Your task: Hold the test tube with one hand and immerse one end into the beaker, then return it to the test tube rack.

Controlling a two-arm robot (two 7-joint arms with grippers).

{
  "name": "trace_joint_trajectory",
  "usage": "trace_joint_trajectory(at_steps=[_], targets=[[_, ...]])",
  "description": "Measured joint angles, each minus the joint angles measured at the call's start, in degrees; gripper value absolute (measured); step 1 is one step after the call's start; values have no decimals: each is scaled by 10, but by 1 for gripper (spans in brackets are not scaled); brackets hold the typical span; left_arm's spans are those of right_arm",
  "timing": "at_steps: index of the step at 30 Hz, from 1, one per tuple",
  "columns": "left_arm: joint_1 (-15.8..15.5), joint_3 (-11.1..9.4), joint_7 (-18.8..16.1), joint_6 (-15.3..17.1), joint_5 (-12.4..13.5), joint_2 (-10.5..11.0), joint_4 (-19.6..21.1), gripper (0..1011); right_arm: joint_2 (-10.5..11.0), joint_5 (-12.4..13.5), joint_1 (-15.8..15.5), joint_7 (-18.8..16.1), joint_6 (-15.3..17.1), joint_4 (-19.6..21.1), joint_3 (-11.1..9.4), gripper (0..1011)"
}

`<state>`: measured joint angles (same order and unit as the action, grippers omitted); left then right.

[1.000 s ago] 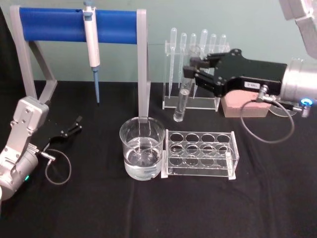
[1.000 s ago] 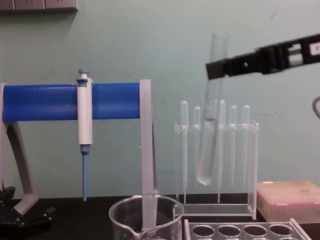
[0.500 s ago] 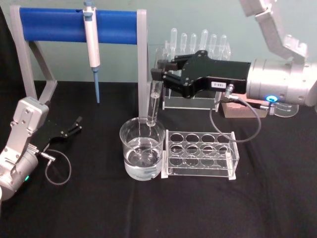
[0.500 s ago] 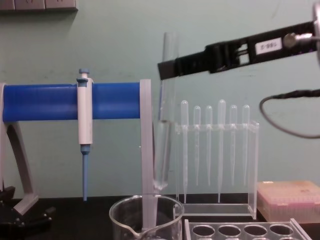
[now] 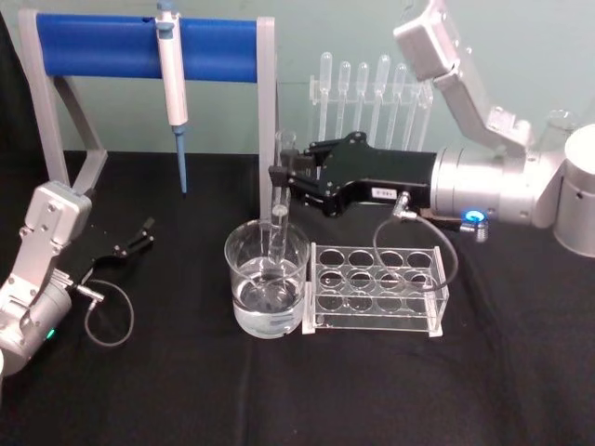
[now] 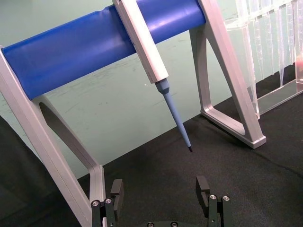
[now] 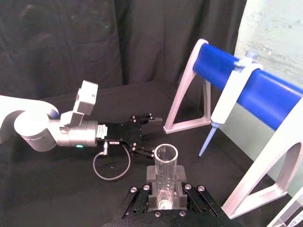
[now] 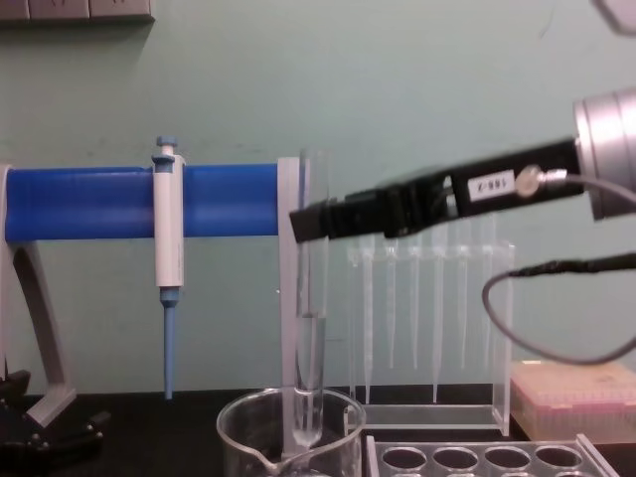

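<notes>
Since half a second ago the right gripper [image 5: 282, 177] has come down and slid a little left, so the tube [image 8: 311, 338] now hangs with its rounded end inside the beaker [image 5: 232, 260] rather than above it. Its jaws are closed on the glass just below the flared mouth, which the right wrist view shows plainly.

From the gripper the tube's long axis runs almost straight down, with the beaker directly beneath. In the chest view the tube's bottom end sits below the beaker's rim. Whether it has reached the water [image 5: 267, 302] is hard to tell; it seems to be at or just into the surface.

Just beside the beaker, on the robot's right, stands the rack [image 5: 376, 290] with its holes facing up. The return probably needs a straight lift clear of the rim, then a short shift right.

At far left the left gripper [image 6: 158, 189] sits parked, fingers spread and empty, so the right arm is the nearer one.
</notes>
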<state>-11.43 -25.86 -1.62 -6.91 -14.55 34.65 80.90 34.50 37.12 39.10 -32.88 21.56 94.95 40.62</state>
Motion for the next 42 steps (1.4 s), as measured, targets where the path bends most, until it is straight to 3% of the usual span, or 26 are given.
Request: trace_joint_trajectory(at_steps=[13,42], targets=[[0,0,0,0,0,0,0,1000,-17,-34,-21,1,-22,-29,13,231],[0,0,0,0,0,0,0,1000,-42,-91,-74,4,-48,-50,4,231]])
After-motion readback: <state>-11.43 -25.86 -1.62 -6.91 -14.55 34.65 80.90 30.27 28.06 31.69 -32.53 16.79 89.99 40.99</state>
